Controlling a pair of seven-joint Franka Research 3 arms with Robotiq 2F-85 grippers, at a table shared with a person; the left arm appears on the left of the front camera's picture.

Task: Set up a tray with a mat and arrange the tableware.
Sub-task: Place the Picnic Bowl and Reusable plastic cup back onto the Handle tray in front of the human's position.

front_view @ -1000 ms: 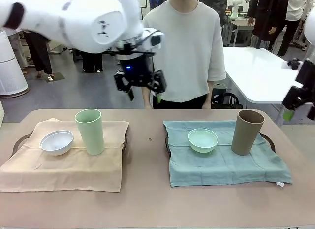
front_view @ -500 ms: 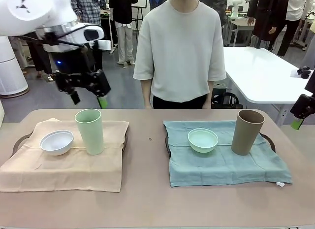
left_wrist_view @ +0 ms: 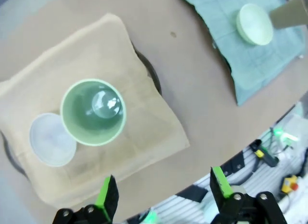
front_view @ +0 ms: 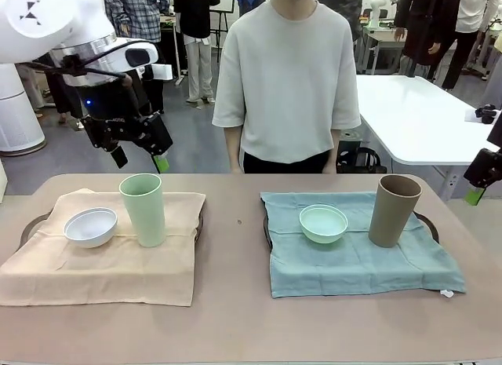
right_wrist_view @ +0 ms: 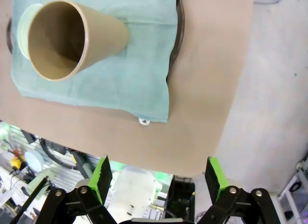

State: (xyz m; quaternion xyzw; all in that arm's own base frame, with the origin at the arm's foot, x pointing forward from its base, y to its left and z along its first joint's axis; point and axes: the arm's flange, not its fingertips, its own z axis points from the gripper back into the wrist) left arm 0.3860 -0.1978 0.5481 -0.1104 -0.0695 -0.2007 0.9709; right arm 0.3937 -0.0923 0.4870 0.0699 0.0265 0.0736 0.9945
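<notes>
On the left a beige mat covers a dark tray; on it stand a small white bowl and a tall pale-green tumbler. My left gripper hangs open above and in front of that tumbler. The left wrist view looks down into the tumbler, with the white bowl beside it and the open gripper empty. On the right a teal mat over a second tray carries a mint-green bowl and a tan-brown tumbler. My right gripper is open above the table's front right part, in front of the brown tumbler.
A person in a pale T-shirt stands at the far side, hands out of sight. A bare strip of brown table separates the two trays. A small white tag lies at the teal mat's front corner. A white table stands behind on the right.
My left arm swung from in front of the person to the left, above the beige tray, and is still moving. The right gripper drew back toward the right edge. The tableware stayed put.
</notes>
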